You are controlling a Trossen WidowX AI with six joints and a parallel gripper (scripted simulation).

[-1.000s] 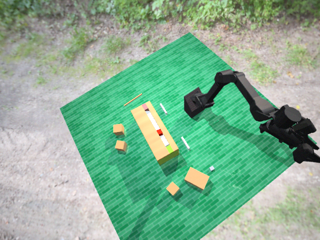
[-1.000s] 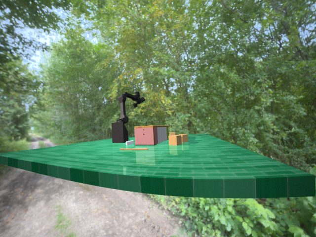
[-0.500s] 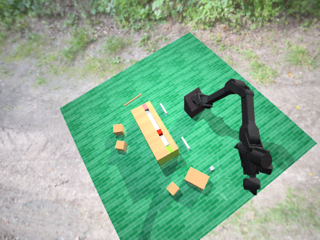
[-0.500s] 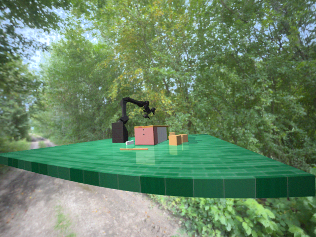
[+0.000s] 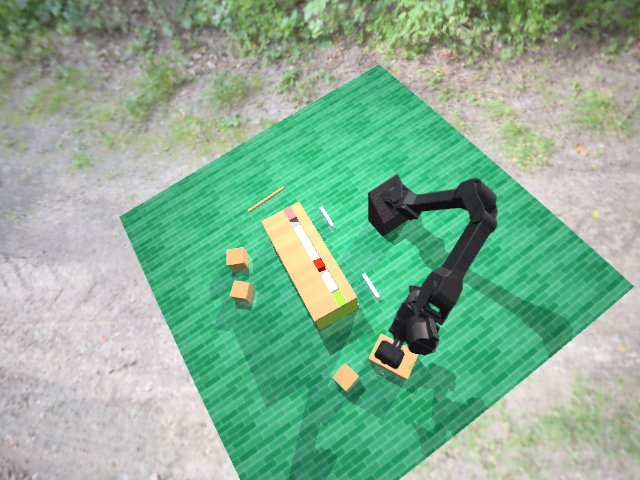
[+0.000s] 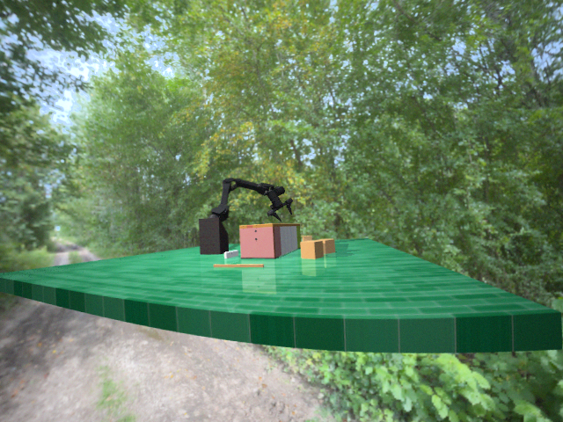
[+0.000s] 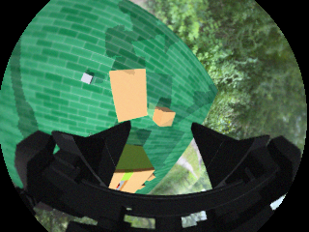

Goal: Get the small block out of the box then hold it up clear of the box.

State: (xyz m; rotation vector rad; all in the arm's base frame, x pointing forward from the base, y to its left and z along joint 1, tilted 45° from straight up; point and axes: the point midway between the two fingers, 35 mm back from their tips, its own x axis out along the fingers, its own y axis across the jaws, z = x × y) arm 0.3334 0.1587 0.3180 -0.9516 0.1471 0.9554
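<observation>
The long box (image 5: 294,258) (image 6: 257,243) (image 7: 135,159) has a wooden top with a slot, one pink end and one yellow-green end. A small red block (image 5: 319,264) shows through the slot, nearer the yellow-green end; how it rests on the shelf cannot be seen. My gripper (image 6: 285,216) (image 7: 161,125) is open and empty. It hangs above the table beyond the yellow-green end, over the area of the large orange block, with its fingers pointing down. In the wrist view the box lies at the bottom, partly behind the gripper.
A large orange block (image 5: 406,367) (image 7: 129,94) and an orange cube (image 5: 345,377) (image 7: 163,117) stand past the yellow-green end. A small pale cube (image 7: 87,77) lies nearby. Two orange cubes (image 5: 237,258) (image 5: 241,291), two white bars (image 5: 327,218) (image 5: 370,286) and a thin stick (image 5: 266,199) lie around the box.
</observation>
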